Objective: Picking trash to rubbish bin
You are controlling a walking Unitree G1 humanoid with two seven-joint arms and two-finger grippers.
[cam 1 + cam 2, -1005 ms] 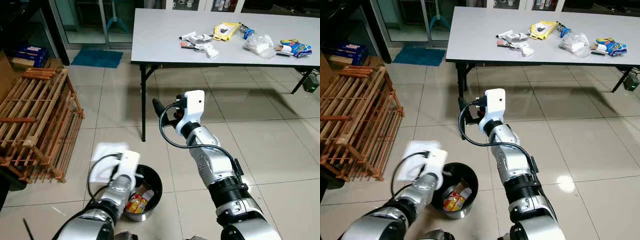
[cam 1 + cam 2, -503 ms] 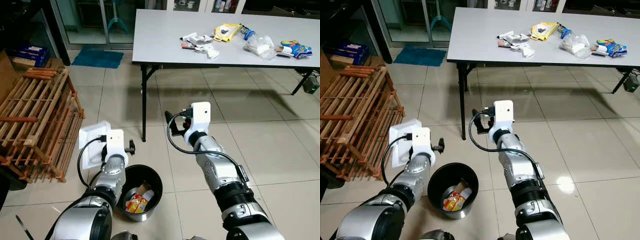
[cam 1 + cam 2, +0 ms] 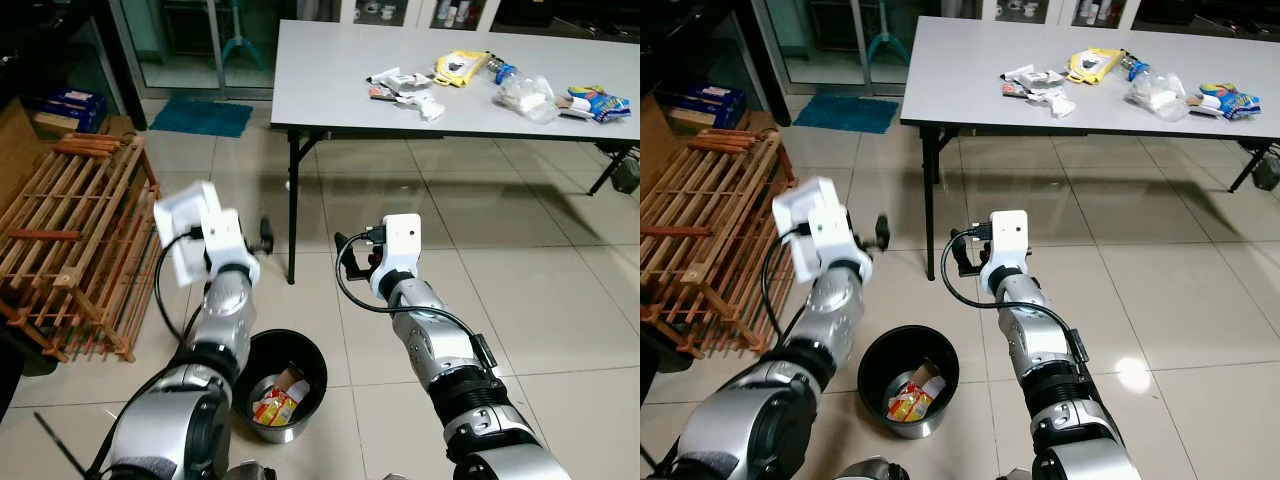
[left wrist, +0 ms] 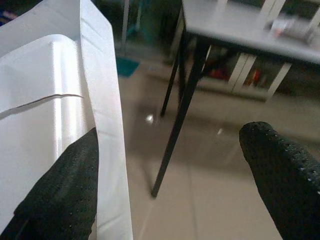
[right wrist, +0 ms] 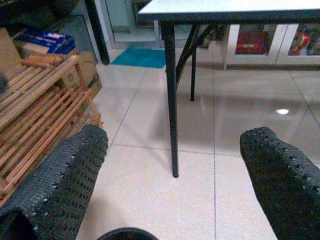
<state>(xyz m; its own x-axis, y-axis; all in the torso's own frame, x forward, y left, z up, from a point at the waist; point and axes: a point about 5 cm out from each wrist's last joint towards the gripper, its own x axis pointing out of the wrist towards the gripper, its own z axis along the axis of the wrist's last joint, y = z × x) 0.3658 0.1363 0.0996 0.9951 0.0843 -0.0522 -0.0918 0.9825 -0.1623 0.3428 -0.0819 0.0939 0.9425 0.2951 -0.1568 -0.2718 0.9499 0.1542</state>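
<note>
A black rubbish bin (image 3: 262, 352) stands on the tiled floor just in front of me, with colourful wrappers (image 3: 272, 405) inside. My left gripper (image 4: 170, 185) is raised above and left of the bin, fingers wide apart. A white foam tray (image 3: 182, 232) lies against one of its fingers (image 4: 60, 195). My right gripper (image 5: 175, 185) is open and empty, at about table-top height, right of the bin and near the table leg (image 3: 293, 210). More trash lies on the grey table (image 3: 330, 70): white wrappers (image 3: 405, 85), a yellow bag (image 3: 457, 66), crumpled clear plastic (image 3: 525, 95) and a blue packet (image 3: 597, 103).
A wooden slatted rack (image 3: 70, 240) stands on the left, close to my left arm. A blue mat (image 3: 195, 115) lies by the glass doors at the back. Open tiled floor stretches to the right under and before the table.
My left arm has swung up from beside the bin to chest height, carrying the white tray with it. The right gripper has drifted slightly right and nearer.
</note>
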